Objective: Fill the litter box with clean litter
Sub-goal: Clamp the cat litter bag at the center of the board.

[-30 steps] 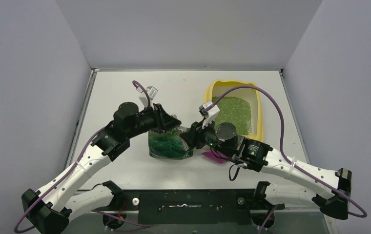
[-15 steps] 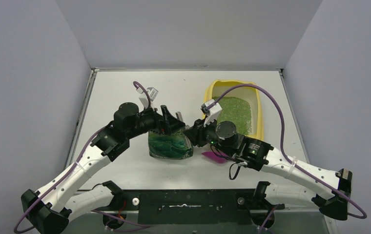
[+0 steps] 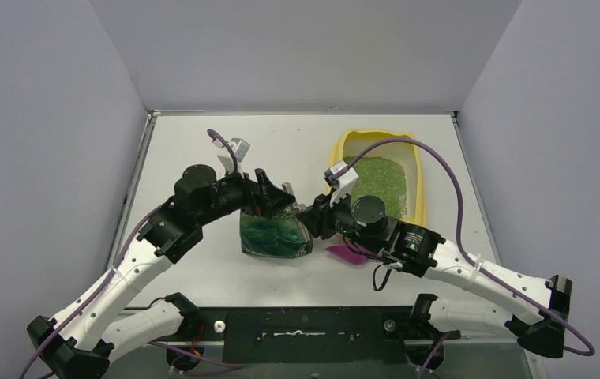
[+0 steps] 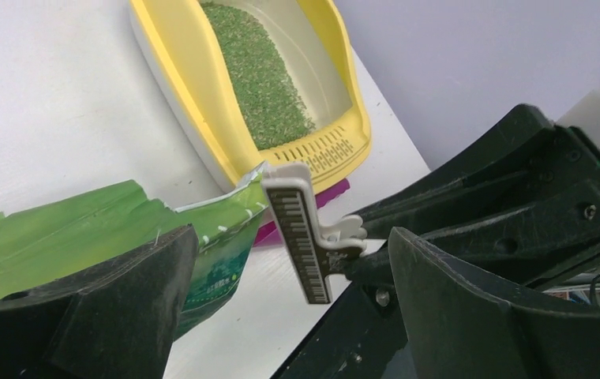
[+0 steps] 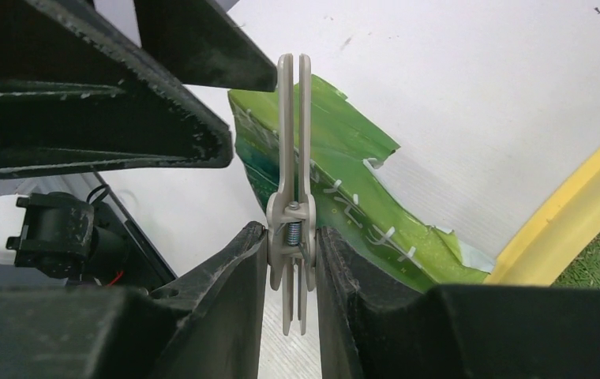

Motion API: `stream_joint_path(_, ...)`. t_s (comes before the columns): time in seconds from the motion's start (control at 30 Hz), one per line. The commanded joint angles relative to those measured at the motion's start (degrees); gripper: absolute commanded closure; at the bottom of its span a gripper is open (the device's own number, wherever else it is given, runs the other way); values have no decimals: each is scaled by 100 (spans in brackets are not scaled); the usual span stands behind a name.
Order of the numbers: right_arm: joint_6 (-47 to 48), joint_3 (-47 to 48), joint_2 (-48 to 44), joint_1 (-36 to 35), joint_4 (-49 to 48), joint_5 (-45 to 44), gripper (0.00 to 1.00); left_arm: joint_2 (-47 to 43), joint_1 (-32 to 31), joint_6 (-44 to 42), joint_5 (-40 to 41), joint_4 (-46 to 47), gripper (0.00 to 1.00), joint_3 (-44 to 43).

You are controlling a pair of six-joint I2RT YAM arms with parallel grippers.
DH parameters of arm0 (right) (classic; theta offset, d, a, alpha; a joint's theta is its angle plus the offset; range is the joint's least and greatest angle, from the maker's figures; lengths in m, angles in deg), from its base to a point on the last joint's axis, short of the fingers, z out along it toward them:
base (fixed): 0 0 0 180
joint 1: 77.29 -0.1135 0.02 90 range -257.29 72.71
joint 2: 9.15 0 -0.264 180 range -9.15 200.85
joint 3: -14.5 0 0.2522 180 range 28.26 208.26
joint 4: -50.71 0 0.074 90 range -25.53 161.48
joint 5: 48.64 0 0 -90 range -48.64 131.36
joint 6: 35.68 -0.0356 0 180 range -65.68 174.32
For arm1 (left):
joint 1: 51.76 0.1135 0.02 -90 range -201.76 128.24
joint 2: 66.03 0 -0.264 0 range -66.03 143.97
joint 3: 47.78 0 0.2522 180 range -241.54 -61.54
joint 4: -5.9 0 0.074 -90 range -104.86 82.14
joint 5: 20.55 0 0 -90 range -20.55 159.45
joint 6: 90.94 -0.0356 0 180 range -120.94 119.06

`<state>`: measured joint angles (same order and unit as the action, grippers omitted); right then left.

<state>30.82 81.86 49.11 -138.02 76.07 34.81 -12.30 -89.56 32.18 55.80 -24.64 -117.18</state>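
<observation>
Partly done: clean litter (image 3: pixel 380 185) covers only some of the litter box (image 3: pixel 376 134) floor, so more pouring likely remains. Left of the box, the green bag (image 3: pixel 273 237) sits on the desk (image 3: pixel 194 150); there the left hand (image 3: pixel 271 195) is spread wide and the right hand (image 3: pixel 310 216) pinches a grey clip (image 5: pixel 294 158).

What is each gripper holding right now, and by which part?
The right gripper pinches the beige bag clip at its spring hinge, near the handle end. The left gripper stands open, holding nothing.
</observation>
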Motion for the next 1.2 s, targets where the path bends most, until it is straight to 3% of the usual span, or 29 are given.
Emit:
stream_joint_path(0.0, 158, 256, -60, 14, -502, 319, 100, 187, 12, 563, -274, 983, 10, 55)
stream_joint_path(0.1, 151, 245, 7, 16, -569, 394, 100, 325, 10, 785, -329, 1361, 12, 158)
stream_joint_path(0.17, 99, 224, 3, 17, -655, 484, 100, 389, 10, 817, -315, 1408, 19, 186)
stream_joint_path(0.33, 20, 61, -78, 16, -1025, 560, 98, 493, 8, 795, -366, 1274, 61, 96)
stream_joint_path(0.4, 21, 66, -59, 17, -998, 539, 97, 485, 1, 792, -340, 1250, 85, 108)
stream_joint_path(0.5, 46, 152, 51, 16, -841, 558, 94, 480, 1, 770, -326, 1175, 94, 70)
stream_joint_path(0.67, 98, 352, 230, -1, -544, 451, 80, 444, -8, 696, -204, 945, 100, 12)
stream_joint_path(0.77, 107, 424, 272, -42, -378, 239, 54, 396, -8, 700, -49, 800, 100, -3)
stream_joint_path(0.83, 151, 431, 265, -89, -330, 53, 44, 352, -13, 687, 43, 706, 100, -16)
stream_joint_path(0.97, 273, 491, 297, -211, -208, -127, 37, 293, -17, 692, 156, 594, 100, -33)
stream_joint_path(1.17, 434, 655, 463, -472, -115, -387, 38, 310, -17, 712, 159, 590, 100, -62)
